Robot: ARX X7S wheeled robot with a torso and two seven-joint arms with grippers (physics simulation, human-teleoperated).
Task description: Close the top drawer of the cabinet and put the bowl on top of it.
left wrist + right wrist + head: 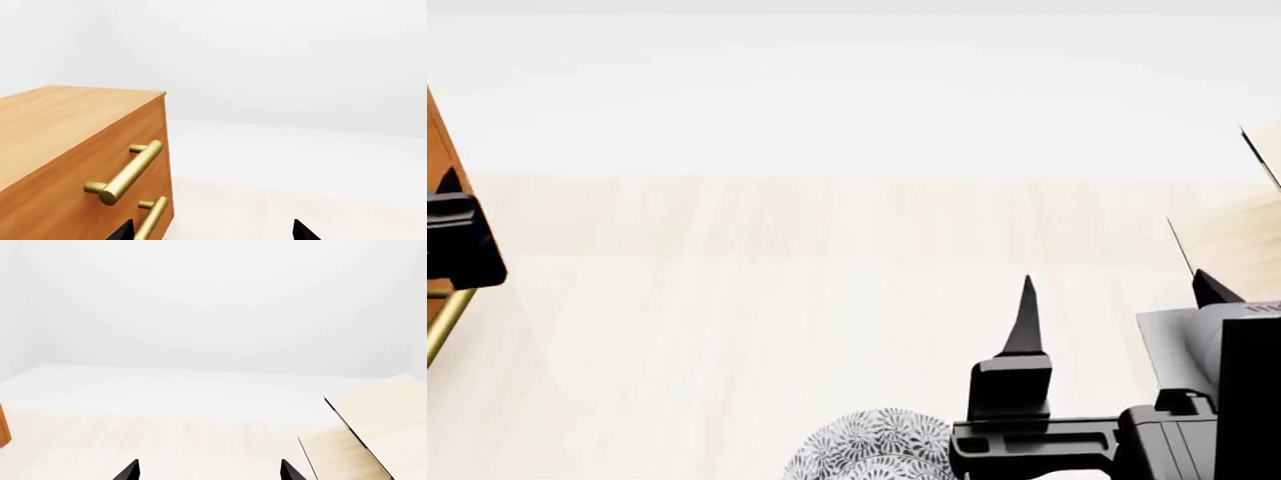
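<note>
Nearest, head view: the bowl [868, 450], white with dense grey floral pattern, cut off by the bottom edge of the frame, resting on the pale wood floor [761, 300]. It lies just beside the right gripper [1114, 290], on its left, and does not sit between the fingers.

Right gripper: black, fingers spread wide apart, nothing held. One pointed finger [1024, 320] stands upright near the bowl; the other shows at the right edge. In the right wrist view only two dark tips show, well apart [208, 471].

Left gripper [213, 232]: two black fingertips at the lower edge of the left wrist view, spread apart, gripping nothing. In the head view a black part of it [457, 240] sits at the far left edge, against the cabinet.

The cabinet [60, 120]: reddish-brown wood, flat top bare. The top drawer [80, 170] carries a brass bar handle [127, 172]; its front appears level with the cabinet face. A second brass handle [152, 217] shows below it.

Right side, farther: a pale light-wood structure [380, 415] with a dark edge, well apart from the cabinet.

Beyond: plain white backdrop [213, 305].
</note>
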